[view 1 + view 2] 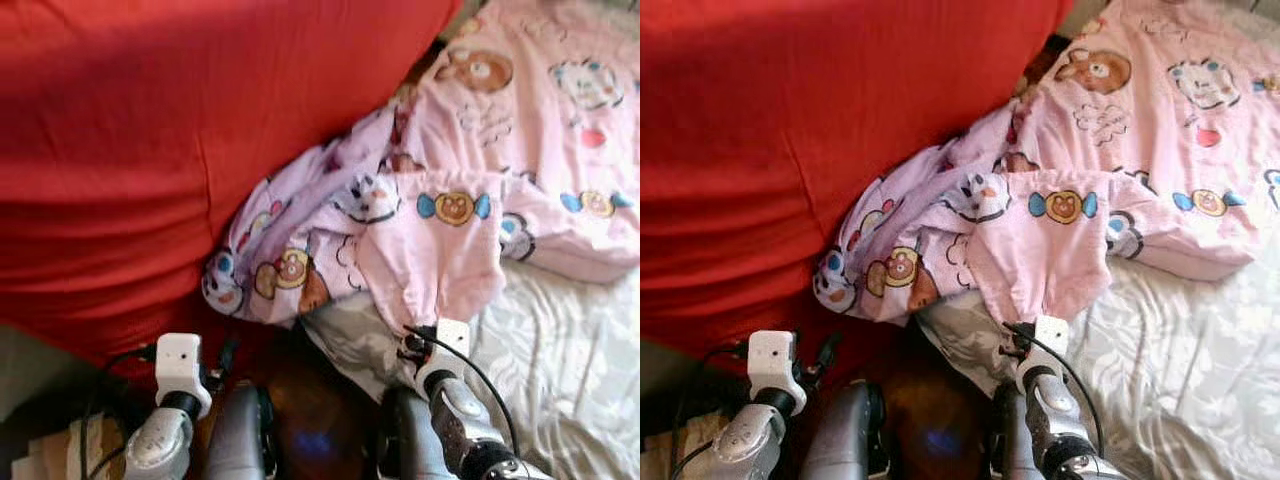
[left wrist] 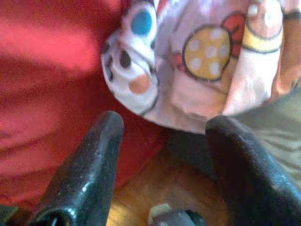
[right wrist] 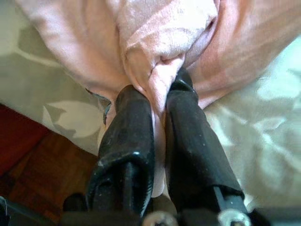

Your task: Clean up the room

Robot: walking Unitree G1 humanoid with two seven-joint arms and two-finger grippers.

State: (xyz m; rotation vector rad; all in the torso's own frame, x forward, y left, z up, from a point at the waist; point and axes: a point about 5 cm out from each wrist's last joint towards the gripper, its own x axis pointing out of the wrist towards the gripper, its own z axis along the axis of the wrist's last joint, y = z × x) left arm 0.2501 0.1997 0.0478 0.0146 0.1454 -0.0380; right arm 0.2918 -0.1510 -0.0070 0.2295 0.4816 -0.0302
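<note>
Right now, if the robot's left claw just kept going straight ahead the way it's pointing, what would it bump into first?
Probably the hanging corner of the pink cartoon-print blanket. The open left gripper points at it, with the red cover just beside. Depth is hard to judge.

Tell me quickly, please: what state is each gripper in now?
Left gripper: open, holding nothing, near the pink blanket.
Right gripper: shut on a fold of the pink blanket.

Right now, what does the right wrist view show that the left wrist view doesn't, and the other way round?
Right wrist view: the right tool shut on a bunched fold of the pink cartoon-print blanket, over a pale leaf-patterned bed sheet. Left wrist view: the left tool open, holding nothing, beside a red fabric cover. Both show the blanket and brown wooden floor.
</note>
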